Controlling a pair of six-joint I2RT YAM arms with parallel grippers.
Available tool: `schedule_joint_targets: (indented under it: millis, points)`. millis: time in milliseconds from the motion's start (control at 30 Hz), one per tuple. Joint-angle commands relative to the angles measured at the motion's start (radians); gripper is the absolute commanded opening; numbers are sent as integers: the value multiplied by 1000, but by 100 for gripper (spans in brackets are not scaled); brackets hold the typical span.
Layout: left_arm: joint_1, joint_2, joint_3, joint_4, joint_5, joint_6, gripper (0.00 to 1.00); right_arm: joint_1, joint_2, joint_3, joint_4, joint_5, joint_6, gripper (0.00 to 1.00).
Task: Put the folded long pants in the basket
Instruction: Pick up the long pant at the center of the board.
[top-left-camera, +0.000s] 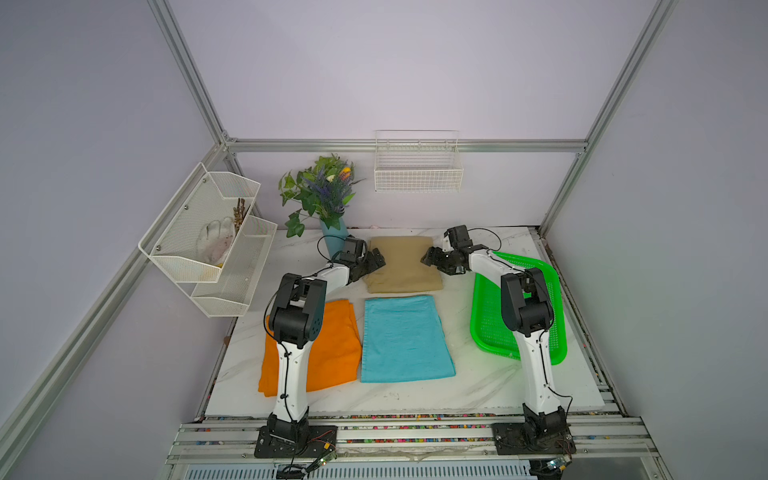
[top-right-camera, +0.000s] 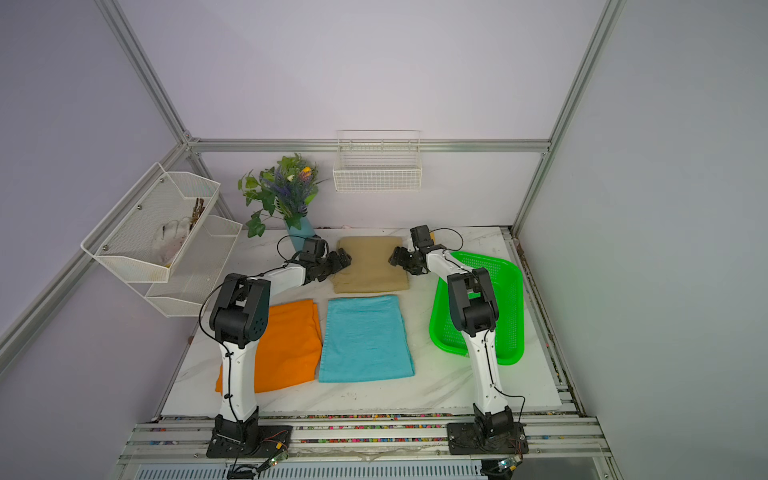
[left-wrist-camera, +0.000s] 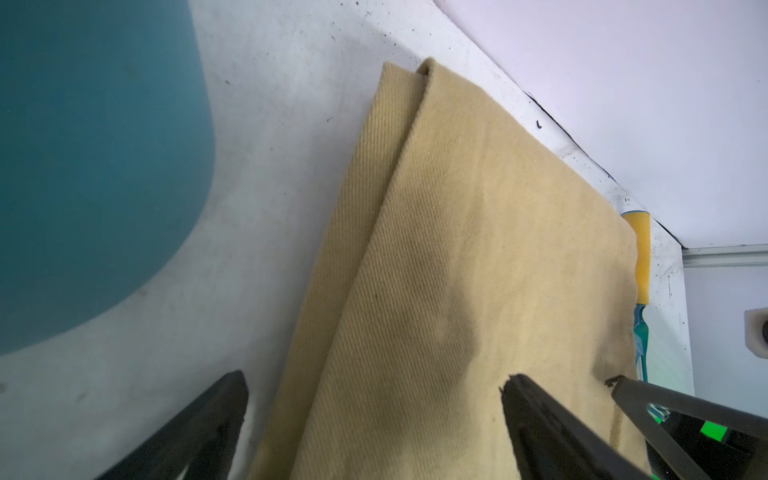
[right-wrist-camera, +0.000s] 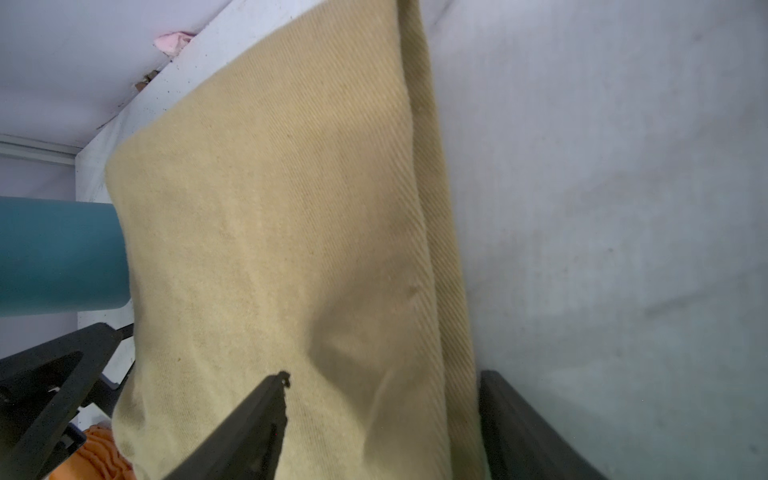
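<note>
At counter's far edge, left claw (top-left-camera: 376, 259) and right claw (top-left-camera: 428, 257), both spread apart, straddle opposite ends of the tan pants (top-left-camera: 405, 266) (two-sided lift should keep the fold).

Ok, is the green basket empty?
Empty where visible: the green basket shows only bare mesh, though the right arm hides part.

In both top views the left arm (top-left-camera: 296, 316) covers part of the orange pants (top-left-camera: 334, 345) and the right arm (top-left-camera: 527, 309) hides part of the green basket (top-left-camera: 487, 330), the pale thing (top-left-camera: 216, 245) in the wall rack (top-left-camera: 183, 264) is too small to name, and the left wrist view shows the blue vase (left-wrist-camera: 95, 166) blurred and cut off.
</note>
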Motion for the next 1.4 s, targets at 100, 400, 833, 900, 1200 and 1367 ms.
schedule_joint_targets:
  millis: [100,400,833,900,1200,1367]
  points:
    - [-64,26,-2,-61,53,-31,100,2,-8,-86,27,-59,46,70]
    - [-90,63,23,-109,89,-34,100,4,-29,-178,173,-142,137,54]
    - [-93,78,42,-119,101,-29,100,-6,-63,-202,203,-125,153,0]
    - [-93,80,56,-134,92,-17,100,-20,-82,-208,170,-94,134,0]
    - [-96,124,123,-178,91,1,100,-60,-126,-259,144,-69,103,0]
    - [-109,157,163,-208,110,9,98,-57,-119,-251,155,-82,109,0]
